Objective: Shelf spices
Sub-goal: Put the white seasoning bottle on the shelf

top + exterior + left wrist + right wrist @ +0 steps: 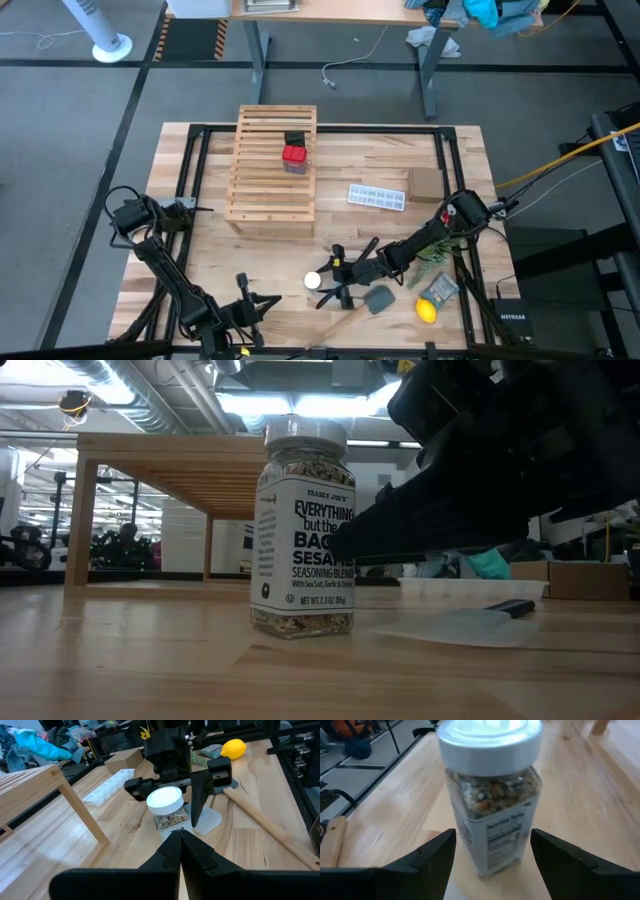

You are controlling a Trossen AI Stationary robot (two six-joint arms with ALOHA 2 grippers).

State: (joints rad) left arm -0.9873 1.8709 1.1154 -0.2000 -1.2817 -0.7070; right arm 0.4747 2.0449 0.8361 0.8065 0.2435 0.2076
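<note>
Shelved: red container (293, 154), black container (294, 139) on shelf (270, 200) | Left: clear jar (314, 281), upright on table (450, 170), bracketed by spread right gripper (325, 283), ungrasped | Left gripper (262, 301): closed, parked nearby

The wooden shelf (271, 168) stands at 12 o'clock on the table. A red box (294, 155) and a black one (294, 139) sit on top of it, touching. The clear jar (303, 530) with a white round lid stands upright at 6 o'clock, full of seeds.
</note>
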